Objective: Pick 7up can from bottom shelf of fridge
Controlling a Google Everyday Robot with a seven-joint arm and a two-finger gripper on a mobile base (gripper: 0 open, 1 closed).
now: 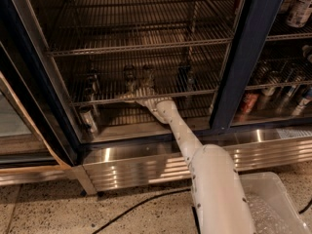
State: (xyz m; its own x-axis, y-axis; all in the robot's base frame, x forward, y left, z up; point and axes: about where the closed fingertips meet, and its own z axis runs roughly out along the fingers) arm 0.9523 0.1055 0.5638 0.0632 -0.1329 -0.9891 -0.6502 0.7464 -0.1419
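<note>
The fridge (pixel 243 57) stands open, with dark blue frames and wire racks. My gripper (pixel 136 94) reaches in under the wire rack above the bottom shelf (pixel 195 90). Two small cans with silver tops stand on that shelf just behind the gripper. The right one, greyish, looks like the 7up can (pixel 147 76), and the other (pixel 129 75) stands to its left. The gripper is right in front of and slightly below them. I cannot tell whether it touches either can. My white arm (pixel 195 150) rises from the lower right.
More cans stand on the same shelf at the left (pixel 92 81) and the right (pixel 184 75). Another can (pixel 87 119) stands lower at the left. Behind the right-hand glass are several cans (pixel 273 77). A ribbed stainless base panel (pixel 146 160), a clear bin (pixel 273 204) and a black cable (pixel 136 206) lie below.
</note>
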